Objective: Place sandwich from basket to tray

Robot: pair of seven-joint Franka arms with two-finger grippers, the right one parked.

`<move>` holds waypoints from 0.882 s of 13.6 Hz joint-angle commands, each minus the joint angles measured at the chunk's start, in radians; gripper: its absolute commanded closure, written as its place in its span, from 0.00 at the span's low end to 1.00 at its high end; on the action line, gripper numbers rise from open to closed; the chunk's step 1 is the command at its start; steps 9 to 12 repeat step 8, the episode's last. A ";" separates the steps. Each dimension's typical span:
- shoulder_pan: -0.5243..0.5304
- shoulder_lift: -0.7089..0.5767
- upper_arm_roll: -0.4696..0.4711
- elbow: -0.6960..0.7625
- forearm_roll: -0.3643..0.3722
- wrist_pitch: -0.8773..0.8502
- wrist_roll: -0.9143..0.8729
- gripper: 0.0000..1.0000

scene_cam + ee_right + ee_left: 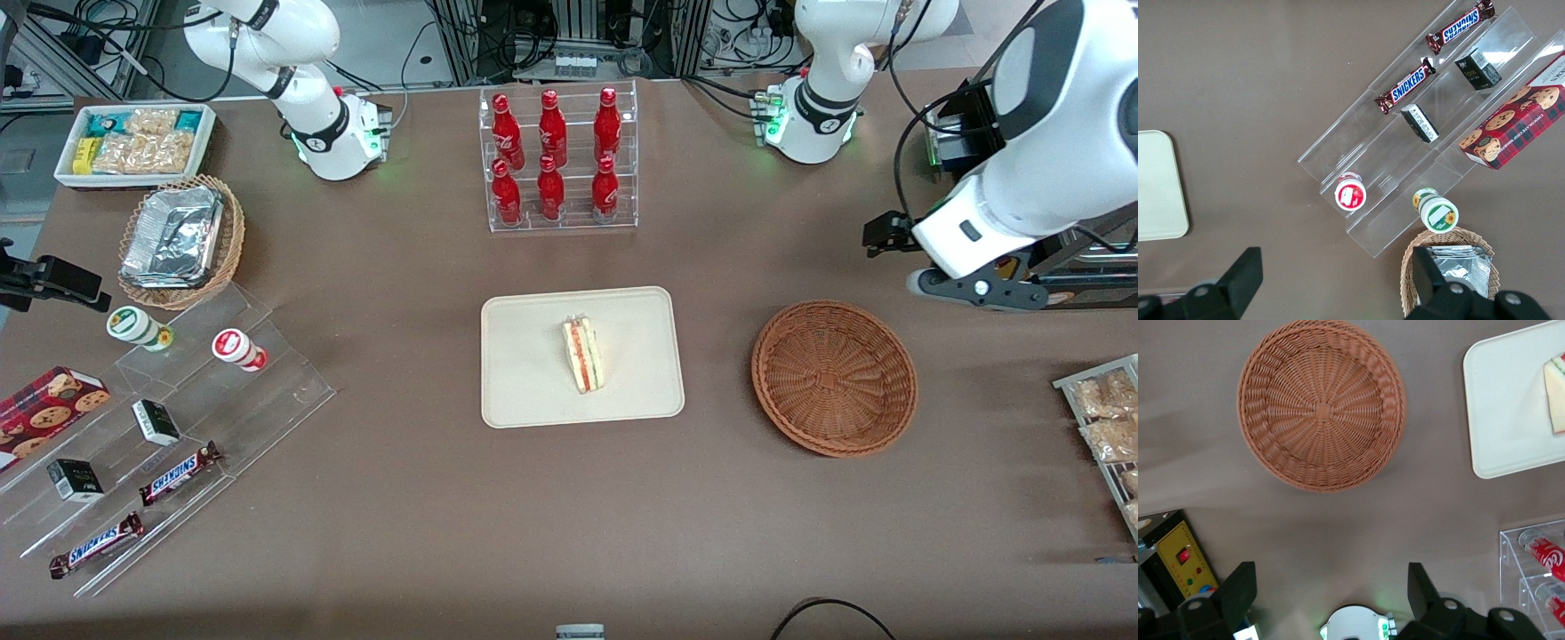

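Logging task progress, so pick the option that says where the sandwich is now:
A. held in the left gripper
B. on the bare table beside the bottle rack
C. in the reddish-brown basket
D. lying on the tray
D: the sandwich lies on the tray; the basket holds nothing, and the gripper hangs open above the table, nothing between its fingers.

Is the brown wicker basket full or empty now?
Empty. The basket shows only bare weave inside, and the sandwich lies on the tray. The gripper hangs open above the table, holding nothing.
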State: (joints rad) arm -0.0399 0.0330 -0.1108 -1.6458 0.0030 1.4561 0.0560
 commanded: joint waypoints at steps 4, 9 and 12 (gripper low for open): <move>0.110 -0.056 0.003 0.061 -0.009 -0.121 0.099 0.00; 0.107 -0.061 0.026 0.057 -0.012 -0.109 0.088 0.00; 0.107 -0.061 0.026 0.057 -0.012 -0.109 0.088 0.00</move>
